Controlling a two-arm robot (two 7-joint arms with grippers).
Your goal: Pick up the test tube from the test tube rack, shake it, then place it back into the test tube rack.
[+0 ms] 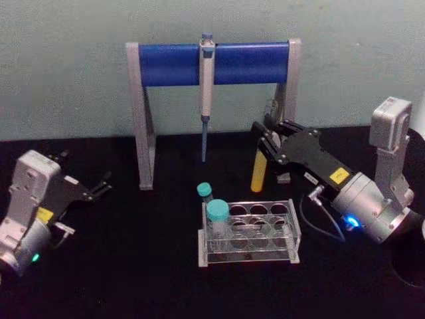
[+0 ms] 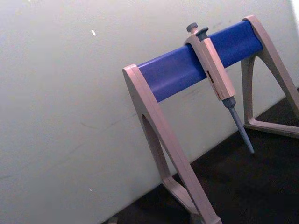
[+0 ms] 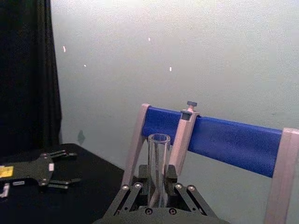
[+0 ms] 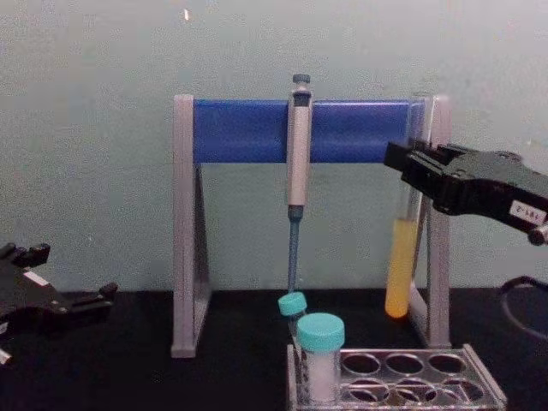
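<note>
This is a laboratory. A grey-and-blue pipette stand (image 1: 212,63) on a black desk (image 1: 133,266) carries a hanging pipette (image 1: 206,86). In front of the stand sits a clear test tube rack (image 1: 265,251) with teal-capped tubes (image 1: 217,212). A test tube (image 1: 257,174) of yellow-orange liquid is near the stand's right leg.

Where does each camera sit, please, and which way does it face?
Head view: high, looking forward and down at the table; left gripper parked left, right gripper holding the test tube behind the test tube rack.
Chest view: low, looking level at the pipette stand; right gripper reaches in from the right.
Left wrist view: on the left arm, facing wall and pipette stand.
Right wrist view: on the right arm, looking along its fingers at the test tube.
Head and chest both show that test tube.
</note>
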